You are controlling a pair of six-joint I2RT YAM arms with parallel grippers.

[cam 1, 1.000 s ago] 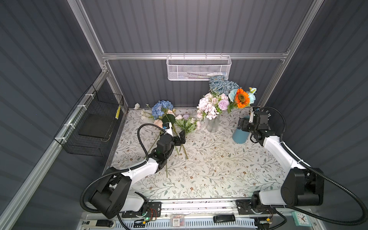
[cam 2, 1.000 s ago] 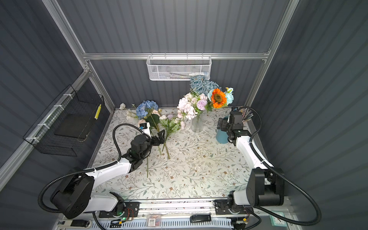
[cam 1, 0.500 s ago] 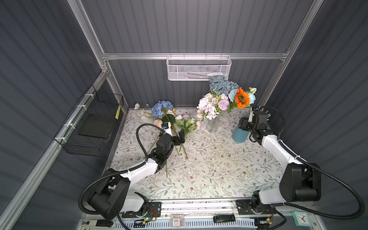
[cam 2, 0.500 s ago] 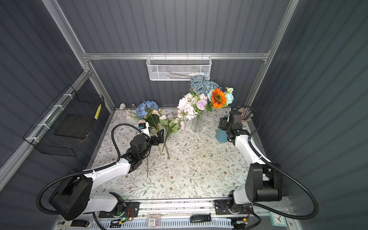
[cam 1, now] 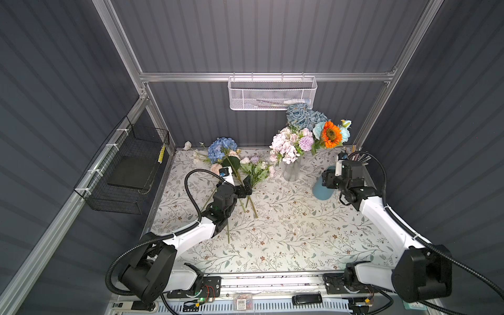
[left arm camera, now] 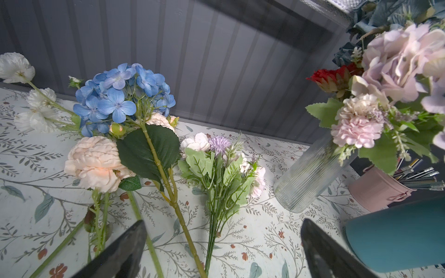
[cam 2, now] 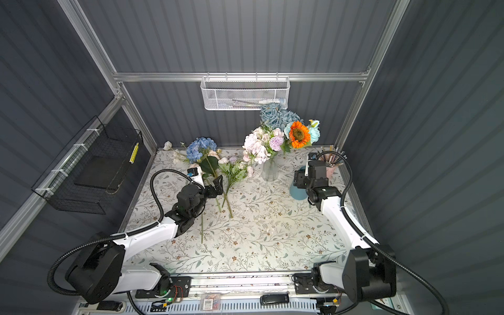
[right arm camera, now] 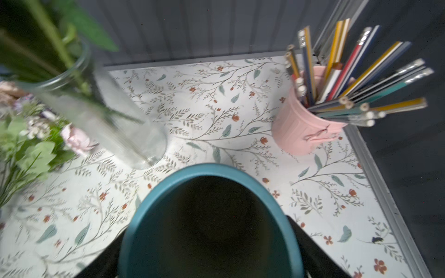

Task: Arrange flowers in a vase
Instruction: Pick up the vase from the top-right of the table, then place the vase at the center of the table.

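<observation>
Floral tabletop point(cam 1: 300, 231); left jaws agape over loose flowers point(left arm camera: 118, 96), right jaws tight on teal cup point(cam 1: 321, 192).

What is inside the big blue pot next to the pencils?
The blue pot looks empty: only a dark hollow shows below its rim. Its bottom is lost in shadow, so something small there would be hidden. The right gripper hugs its sides.

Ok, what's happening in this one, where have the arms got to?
A glass vase at the back already holds a full bouquet. The left pincer hangs open over the stems of the blue hydrangea and a small mixed bunch lying on the table, gripping nothing. The right pincer is closed around an empty teal vase beside the glass one.
</observation>
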